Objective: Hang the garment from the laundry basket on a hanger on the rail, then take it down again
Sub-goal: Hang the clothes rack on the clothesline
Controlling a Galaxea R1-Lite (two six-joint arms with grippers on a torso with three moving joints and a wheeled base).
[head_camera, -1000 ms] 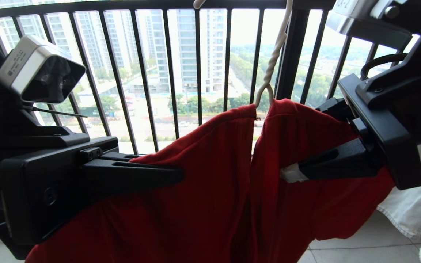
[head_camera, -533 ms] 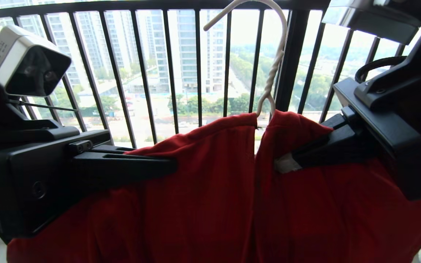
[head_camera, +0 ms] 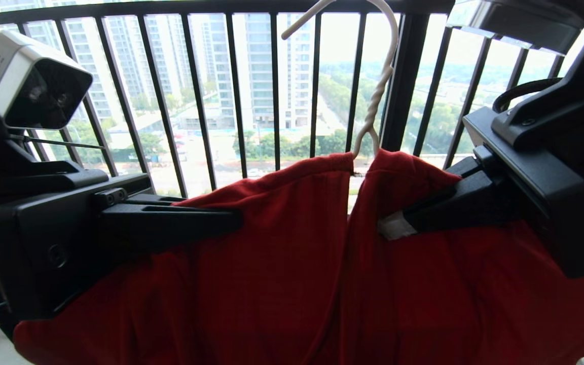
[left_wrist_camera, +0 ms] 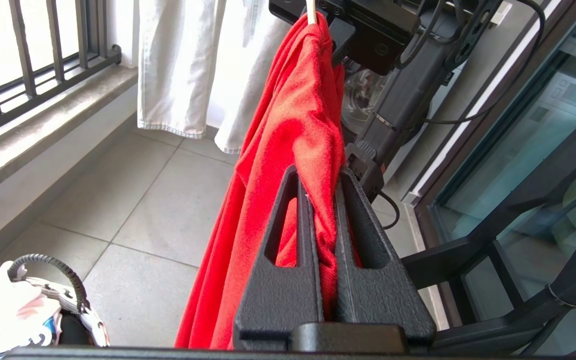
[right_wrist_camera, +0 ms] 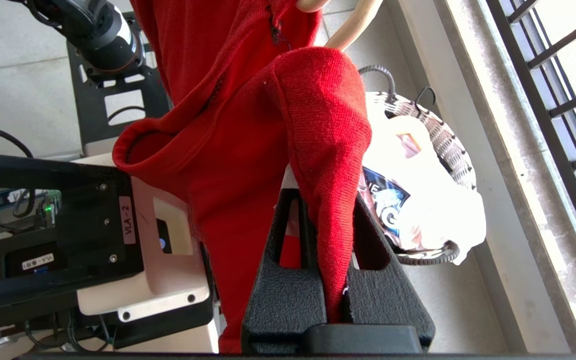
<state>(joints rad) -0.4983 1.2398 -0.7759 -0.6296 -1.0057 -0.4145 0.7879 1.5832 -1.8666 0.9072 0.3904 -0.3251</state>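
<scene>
Note the change first: a second ago the right gripper (head_camera: 391,228) stood at the cloth with its fingers spread; it is now clamped on the shoulder of the red T-shirt (head_camera: 282,263), just beside the neck of the white wire hanger (head_camera: 373,109). The hook, cut off at the top of the head view a second ago, now shows almost in full and hangs free, with no rail visible above it. The left gripper (head_camera: 231,223) remains clamped on the opposite shoulder. In the left wrist view its fingers (left_wrist_camera: 313,235) pinch a fold of the red cloth between them.

Read this as follows: you now hold the T-shirt by both shoulders with the hanger inside the neckline, between the two grippers. Whether the hook is on its way to the rail or coming off it, you cannot tell from these views. Either way, both grips carry the load.

Surroundings, relative to the grippers:
- The black window railing (head_camera: 277,91) stands directly beyond both grippers. The hook tip points left along it and could catch a bar.
- The laundry basket (right_wrist_camera: 448,145) sits on the floor below the left gripper, holding white cloth and a dark printed piece.
- White clothes (left_wrist_camera: 178,65) hang beyond the right gripper, close enough to brush the T-shirt.
- A glass door frame (left_wrist_camera: 518,165) runs beside the arms.
</scene>
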